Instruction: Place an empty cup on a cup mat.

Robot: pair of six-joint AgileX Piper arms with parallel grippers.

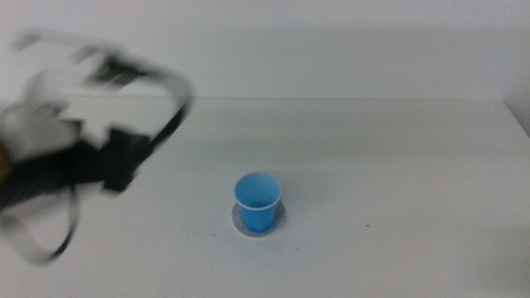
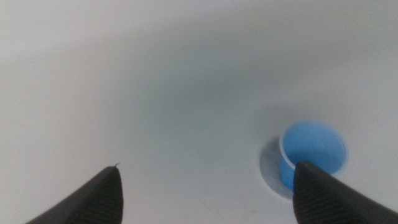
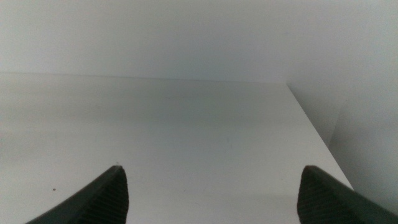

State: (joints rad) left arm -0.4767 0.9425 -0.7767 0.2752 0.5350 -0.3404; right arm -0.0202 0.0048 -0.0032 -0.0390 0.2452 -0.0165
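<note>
Middle view shows a white desk (image 1: 397, 165) with a pale wall behind it and nothing standing between the left arm and the cup (image 1: 257, 201). The cup stands upright on the cup mat (image 1: 239, 222), a little ahead of the desk's near edge and close to its middle; only a thin grey ring of the mat shows around the cup's base. Its light blue inside looks empty. The left arm is a blurred shape at the picture's left, raised and well apart from the cup; the left claw (image 2: 205, 193) is open with nothing between its jaws. The right claw (image 3: 211, 193) is also open, holding nothing, out of the middle view and facing the desk's far right corner.
</note>
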